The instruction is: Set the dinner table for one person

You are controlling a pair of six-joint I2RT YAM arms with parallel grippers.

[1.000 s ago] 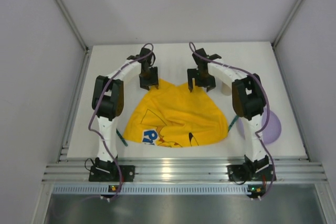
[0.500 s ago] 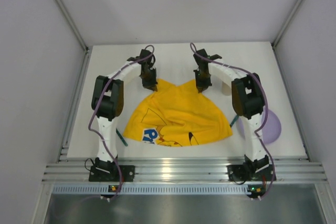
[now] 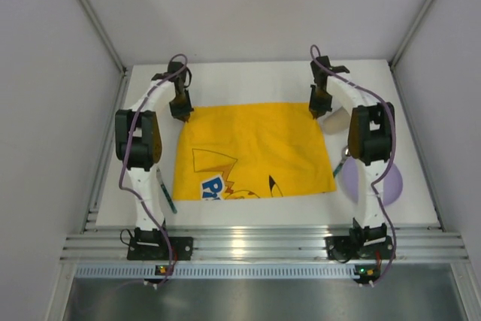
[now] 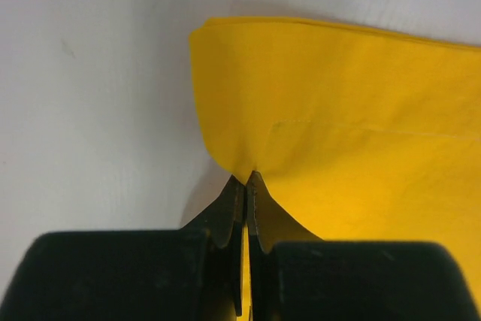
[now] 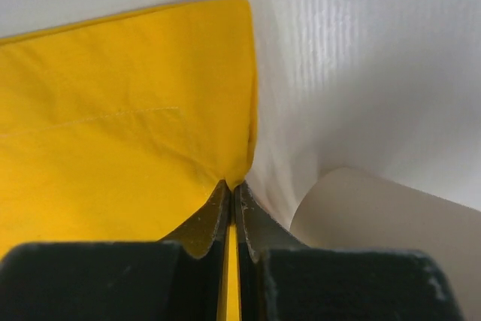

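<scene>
The left gripper (image 4: pixel 244 183) and right gripper (image 5: pixel 231 187) each pinched a far corner of the yellow mat (image 3: pixel 252 148), flat on the table (image 3: pixel 248 80); the purple plate (image 3: pixel 392 184) was not set yet.

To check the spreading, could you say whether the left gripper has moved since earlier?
Yes: the left gripper, clamped on the yellow mat, moved leftward across the dinner table, toward its left edge.

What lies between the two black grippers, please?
The yellow rectangular cloth mat, its far edge running from left gripper to right gripper, each pinching a corner; top external view.
</scene>
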